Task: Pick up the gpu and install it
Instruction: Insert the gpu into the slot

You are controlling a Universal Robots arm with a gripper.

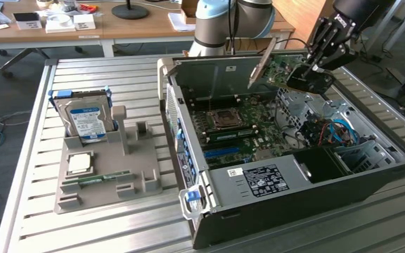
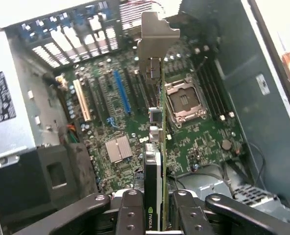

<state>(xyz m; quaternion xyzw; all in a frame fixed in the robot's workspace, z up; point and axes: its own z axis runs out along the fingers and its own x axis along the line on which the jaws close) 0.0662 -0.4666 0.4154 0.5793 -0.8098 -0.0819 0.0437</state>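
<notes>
So: gpu (image 1: 278, 67) is up in the air over the open PC case (image 1: 294, 211), tilted, not seated in any slot. Gripper (image 2: 157, 220) has it clamped, w/ fingers (image 2: 130, 213) closed on the card, one on each face. Wrist view has the card edge-on btwn them, black cooler side w/ a green logo against one finger and the metal bracket (image 2: 156, 36) at the far end. In the exterior view the bracket end points toward the exterior view's left, near the case's raised back wall.

Under the card is the mobo (image 1: 255, 134), w/ a bare CPU socket (image 2: 184, 100), a long blue slot (image 2: 121, 93) and a small silver heatsink (image 2: 118, 148). From the wrist cam the card's edge lines up btwn blue slot and socket. Can't tell how high it hangs above the board.

Case lies on its side, open face up. Inside are the mobo, a labelled PSU (image 1: 259, 179) and blue cables (image 1: 339, 132) by the drive bays.

Well apart, toward the exterior view's left, a grey tray (image 1: 143, 182) sits on the slatted metal table (image 1: 118, 232). It holds a blue-labelled hard drive (image 1: 86, 118) standing upright, a CPU chip (image 1: 79, 163) lying flat and a RAM stick (image 1: 97, 178).
</notes>
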